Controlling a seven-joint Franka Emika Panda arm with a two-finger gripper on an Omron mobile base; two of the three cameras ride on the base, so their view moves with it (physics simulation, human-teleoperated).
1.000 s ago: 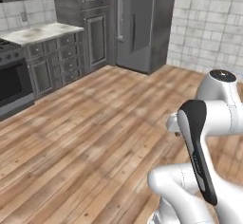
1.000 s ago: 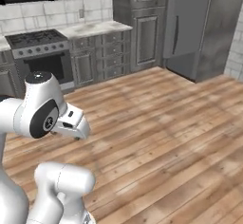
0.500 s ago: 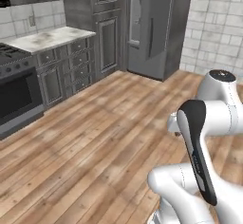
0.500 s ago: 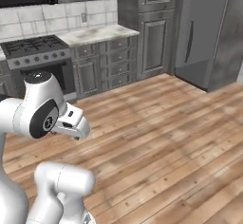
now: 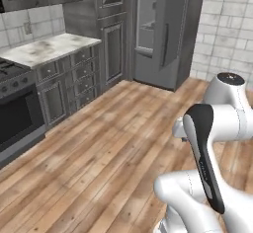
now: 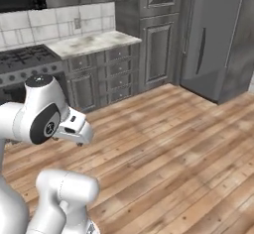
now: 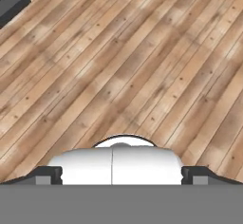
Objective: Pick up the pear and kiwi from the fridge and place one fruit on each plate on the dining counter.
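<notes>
Left base view puts the fridge (image 5: 165,32) well ahead of me across the wood floor (image 5: 113,143), door ajar, my gripper (image 7: 121,175) spread wide and empty, so both fruits remain to fetch.

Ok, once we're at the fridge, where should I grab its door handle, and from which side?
Take the fridge by its dark handle, about mid-length, coming straight in from the front. The bar is slim and runs upright on the door face, so the open jaws, set horizontally, should probably straddle it. It lies far off across the wood floor, so drive closer first.
</notes>
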